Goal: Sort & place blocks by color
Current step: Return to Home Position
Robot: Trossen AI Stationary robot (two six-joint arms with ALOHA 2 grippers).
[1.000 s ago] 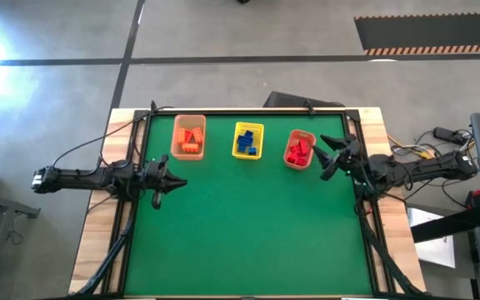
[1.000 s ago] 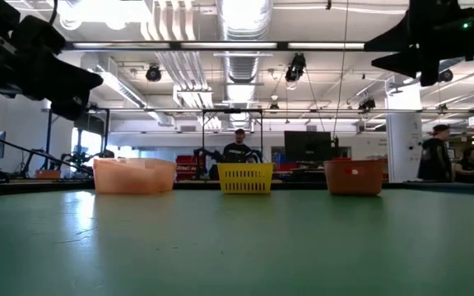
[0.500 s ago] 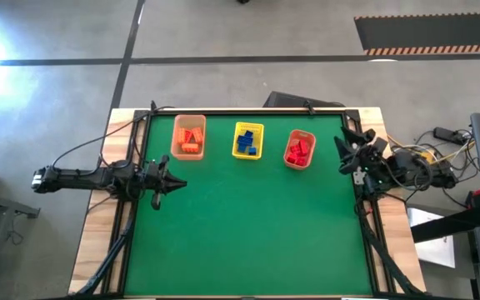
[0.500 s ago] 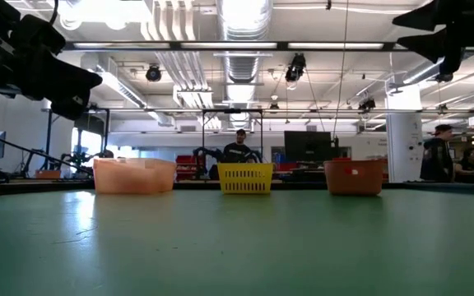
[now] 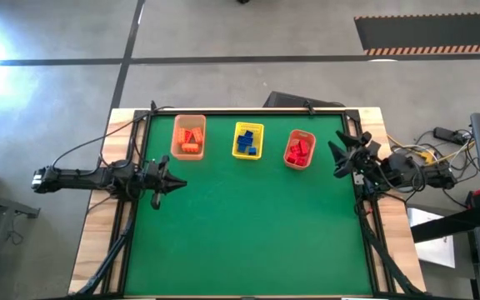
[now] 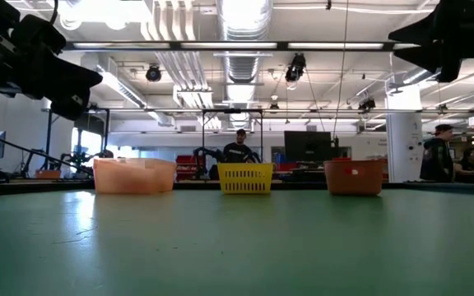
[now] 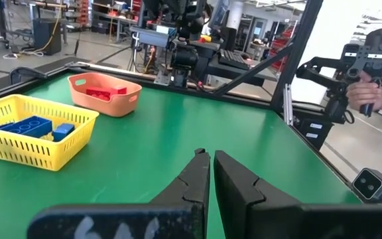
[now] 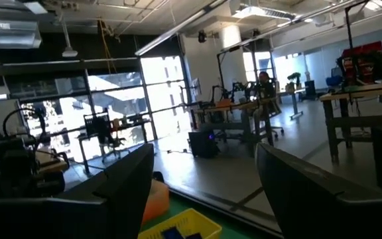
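Observation:
The blocks lie sorted in three baskets along the table's far side. Orange blocks (image 5: 190,139) fill the orange basket (image 5: 176,125). Blue blocks (image 5: 246,144) lie in the yellow basket (image 5: 258,130), and red blocks (image 5: 298,151) in the red-orange basket (image 5: 291,136). My left gripper (image 5: 178,182) hovers shut over the table's left part, its fingers (image 7: 199,174) pointing across the table. My right gripper (image 5: 337,158) is open at the right edge, just right of the red-orange basket, holding nothing. The left wrist view shows the blue blocks (image 7: 33,126) and red blocks (image 7: 106,91).
The green mat (image 5: 248,225) stretches bare from the baskets to the near edge. A black frame (image 5: 365,217) runs round the table. People stand in the room beyond (image 6: 239,148), and a person's hand (image 7: 370,93) shows off the table's near side.
My right gripper has drawn back from beside the red-orange basket toward the table's right edge, its arm folding in, and has stayed open. The blocks and baskets have not moved.

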